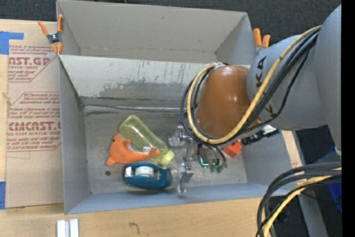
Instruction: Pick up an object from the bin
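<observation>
In the bin (150,28), a blue object (146,177) lies beside the gripper (183,179).

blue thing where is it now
In the camera view the blue thing lies by the bin's front wall, below the yellow bottle, just left of the gripper.

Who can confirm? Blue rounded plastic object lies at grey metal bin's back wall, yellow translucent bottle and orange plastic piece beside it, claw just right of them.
Wrong wall. Camera view shows the blue rounded plastic object at the grey metal bin's front wall, not back. Yellow translucent bottle and orange plastic piece beside it, claw just right: correct.
</observation>
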Available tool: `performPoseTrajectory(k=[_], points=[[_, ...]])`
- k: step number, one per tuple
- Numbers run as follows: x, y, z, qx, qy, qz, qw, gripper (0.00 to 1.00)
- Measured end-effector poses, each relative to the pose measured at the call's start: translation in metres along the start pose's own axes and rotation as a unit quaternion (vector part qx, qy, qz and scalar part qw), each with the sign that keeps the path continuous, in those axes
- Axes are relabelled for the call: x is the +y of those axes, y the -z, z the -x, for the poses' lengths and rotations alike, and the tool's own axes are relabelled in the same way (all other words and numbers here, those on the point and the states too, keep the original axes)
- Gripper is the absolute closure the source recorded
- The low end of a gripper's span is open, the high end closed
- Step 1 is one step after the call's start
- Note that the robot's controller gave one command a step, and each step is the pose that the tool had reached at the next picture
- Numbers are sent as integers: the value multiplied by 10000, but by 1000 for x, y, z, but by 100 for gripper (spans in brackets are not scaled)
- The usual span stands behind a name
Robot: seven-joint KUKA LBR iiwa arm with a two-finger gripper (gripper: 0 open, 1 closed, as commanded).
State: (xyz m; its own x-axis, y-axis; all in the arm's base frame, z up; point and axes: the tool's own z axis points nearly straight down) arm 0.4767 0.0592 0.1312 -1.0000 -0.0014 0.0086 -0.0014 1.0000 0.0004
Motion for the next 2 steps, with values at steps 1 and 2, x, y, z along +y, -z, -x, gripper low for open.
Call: performPoseTrajectory(k=[1, 2], points=[[0, 4, 2, -39, -4, 3, 10000, 0], [24, -21, 24, -73, 564, -19, 9984, 0]])
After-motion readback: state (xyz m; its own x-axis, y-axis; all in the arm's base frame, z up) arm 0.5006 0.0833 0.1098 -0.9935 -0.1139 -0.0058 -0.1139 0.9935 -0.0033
